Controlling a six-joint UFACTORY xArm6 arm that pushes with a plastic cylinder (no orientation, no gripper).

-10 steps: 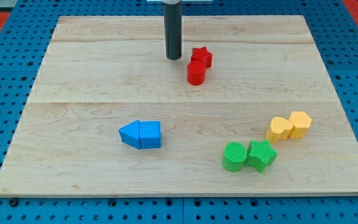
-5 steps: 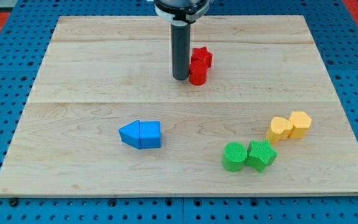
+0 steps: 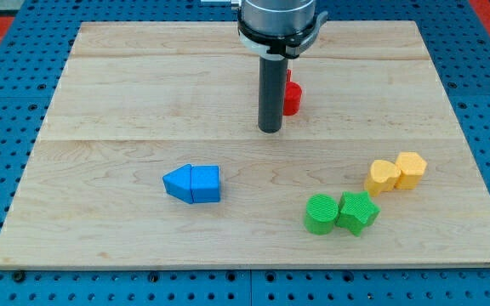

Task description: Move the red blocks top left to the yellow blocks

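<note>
Two red blocks (image 3: 291,95) sit together near the top middle of the wooden board (image 3: 126,93), partly hidden behind my rod; one is round, the other a star. My tip (image 3: 270,130) rests on the board just below and left of them. Two yellow blocks (image 3: 395,172), one rounded and one hexagonal, touch each other at the view's right, well below and right of the red blocks.
Two blue blocks (image 3: 193,184) lie joined at the lower left of centre. A green round block (image 3: 320,213) and a green star block (image 3: 357,212) sit side by side just below and left of the yellow blocks.
My rod has moved down and to the right, from the left of the red blocks to in front of them. The red blocks have shifted a little to the right.
</note>
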